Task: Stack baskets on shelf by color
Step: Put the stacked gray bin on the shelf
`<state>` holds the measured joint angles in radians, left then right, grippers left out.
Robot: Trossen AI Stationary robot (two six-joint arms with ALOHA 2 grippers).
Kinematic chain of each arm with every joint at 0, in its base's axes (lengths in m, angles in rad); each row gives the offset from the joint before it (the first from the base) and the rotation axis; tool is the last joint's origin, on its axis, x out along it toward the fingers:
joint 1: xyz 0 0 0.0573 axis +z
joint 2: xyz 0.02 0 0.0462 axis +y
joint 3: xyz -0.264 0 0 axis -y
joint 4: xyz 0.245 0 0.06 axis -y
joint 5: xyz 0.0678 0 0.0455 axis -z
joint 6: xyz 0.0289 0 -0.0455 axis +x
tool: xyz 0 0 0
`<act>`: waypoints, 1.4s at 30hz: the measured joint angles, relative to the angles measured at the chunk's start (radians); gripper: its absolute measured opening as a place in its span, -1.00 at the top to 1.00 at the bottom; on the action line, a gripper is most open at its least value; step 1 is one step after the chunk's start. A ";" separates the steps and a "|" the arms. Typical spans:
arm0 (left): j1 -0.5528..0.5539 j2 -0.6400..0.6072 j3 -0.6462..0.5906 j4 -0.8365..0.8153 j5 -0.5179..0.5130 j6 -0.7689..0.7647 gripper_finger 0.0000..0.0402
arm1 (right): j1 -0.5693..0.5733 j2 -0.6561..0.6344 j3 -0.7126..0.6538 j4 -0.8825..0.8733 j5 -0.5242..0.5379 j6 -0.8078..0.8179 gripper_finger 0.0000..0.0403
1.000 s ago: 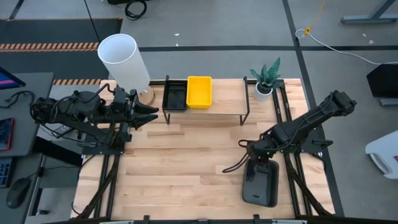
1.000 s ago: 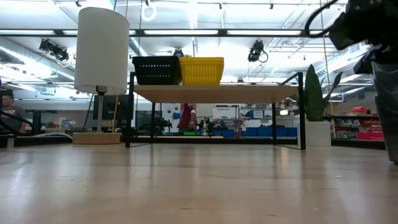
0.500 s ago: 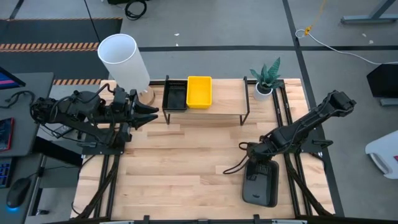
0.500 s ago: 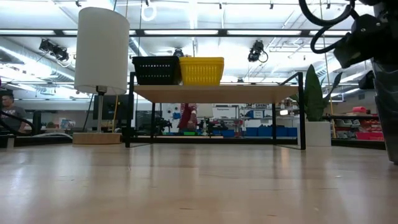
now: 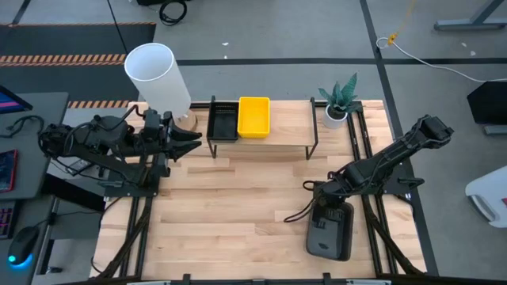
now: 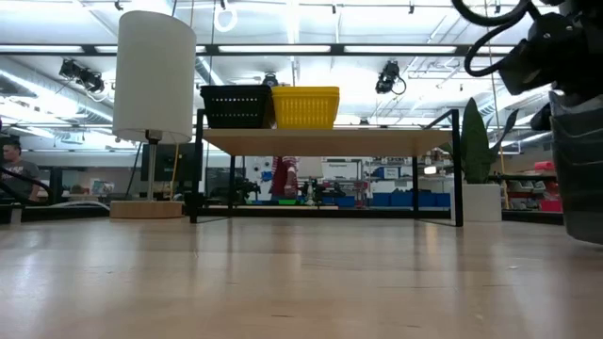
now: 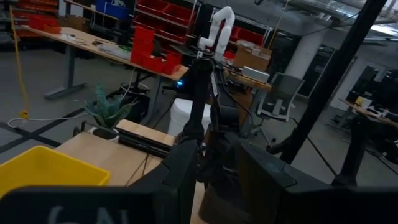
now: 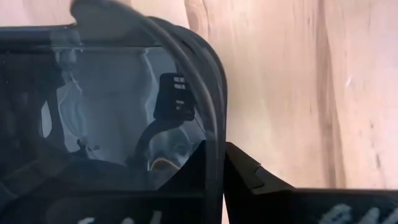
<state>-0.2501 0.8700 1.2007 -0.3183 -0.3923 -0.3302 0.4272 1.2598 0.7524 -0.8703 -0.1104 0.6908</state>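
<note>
Right gripper (image 5: 331,207) astride grey basket (image 5: 330,231) rim

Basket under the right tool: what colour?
Dark grey basket, clearest in the high view; right tool is at its rim.

Robotics lab — storage bins (image 7: 149,53), workbenches (image 7: 93,46)

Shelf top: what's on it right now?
On the shelf: a black basket and a yellow basket side by side at its lamp-side end; the rest of the plank is bare. Whether either is a stack cannot be told.
</note>
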 joint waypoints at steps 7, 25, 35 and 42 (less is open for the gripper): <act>0.000 0.000 0.000 0.000 -0.001 0.000 0.42 | -0.103 0.000 0.064 -0.046 -0.034 -0.158 0.92; 0.000 0.000 0.000 0.006 -0.011 -0.024 0.42 | -0.459 0.057 0.561 -0.439 -0.065 -0.520 0.92; 0.000 0.000 0.000 0.006 -0.011 -0.037 0.42 | -0.569 0.314 1.037 -0.647 -0.047 -0.734 0.92; 0.000 0.000 0.000 0.006 -0.011 -0.104 0.42 | -0.699 0.439 1.261 -0.699 -0.057 -0.846 0.92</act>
<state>-0.2499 0.8700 1.2007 -0.3120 -0.4038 -0.4342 -0.2717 1.6988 2.0135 -1.5695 -0.1677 -0.1550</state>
